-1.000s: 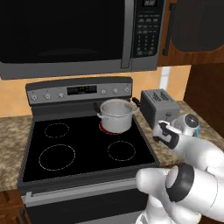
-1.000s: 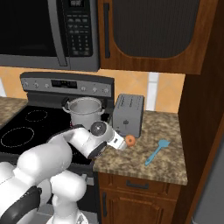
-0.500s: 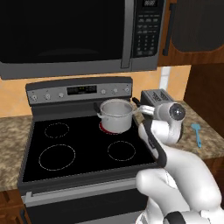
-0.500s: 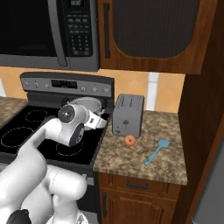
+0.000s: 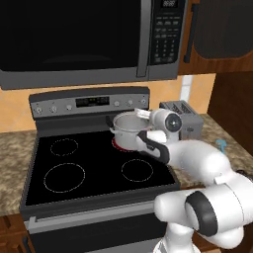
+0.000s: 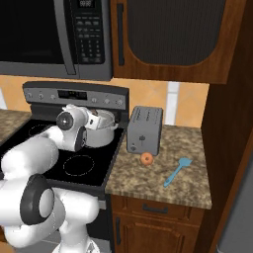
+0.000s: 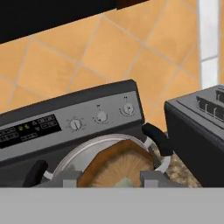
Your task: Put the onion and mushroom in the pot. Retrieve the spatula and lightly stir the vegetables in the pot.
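gripper (image 7: 109,178) over the pot (image 7: 107,155), fingers clamped on the mushroom (image 7: 116,168) (brown cap up)

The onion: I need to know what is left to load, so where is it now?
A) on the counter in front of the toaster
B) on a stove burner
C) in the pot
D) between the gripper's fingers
A: the onion lies on the granite counter just in front of the toaster, apart from the pot.
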Motion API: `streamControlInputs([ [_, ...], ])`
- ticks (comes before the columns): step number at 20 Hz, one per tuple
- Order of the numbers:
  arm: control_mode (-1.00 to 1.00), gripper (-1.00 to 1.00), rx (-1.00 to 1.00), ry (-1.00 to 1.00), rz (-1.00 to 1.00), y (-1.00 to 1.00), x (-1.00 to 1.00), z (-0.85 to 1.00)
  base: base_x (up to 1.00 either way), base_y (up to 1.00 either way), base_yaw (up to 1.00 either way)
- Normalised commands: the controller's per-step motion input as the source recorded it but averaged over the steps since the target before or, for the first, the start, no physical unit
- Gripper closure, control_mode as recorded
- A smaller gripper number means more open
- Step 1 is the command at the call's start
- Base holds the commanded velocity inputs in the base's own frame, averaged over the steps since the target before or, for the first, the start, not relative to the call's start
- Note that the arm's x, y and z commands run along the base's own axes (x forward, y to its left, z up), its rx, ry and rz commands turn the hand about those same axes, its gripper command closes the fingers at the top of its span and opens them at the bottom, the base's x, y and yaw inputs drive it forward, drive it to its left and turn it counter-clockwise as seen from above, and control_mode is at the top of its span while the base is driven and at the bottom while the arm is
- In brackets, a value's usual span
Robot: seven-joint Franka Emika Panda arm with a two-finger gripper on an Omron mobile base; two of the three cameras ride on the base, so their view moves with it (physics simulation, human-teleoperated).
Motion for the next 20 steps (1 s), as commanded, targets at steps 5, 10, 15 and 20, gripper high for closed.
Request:
streamControlInputs([
  [5,-1.0,1.0,-0.03,0.04,0.0,0.32,0.57,-0.29,0.0,0.0,0.0],
  [10,-1.0,-1.0,0.0,0.03,0.0,0.21,0.31,-0.01,0.0,0.0,0.0],
  [15,-1.0,-1.0,0.0,0.07,0.0,0.17,0.05,0.2,0.0,0.0,0.0],
  [20,-1.0,-1.0,0.0,0.01,0.0,-0.04,-0.21,0.99,0.0,0.0,0.0],
])
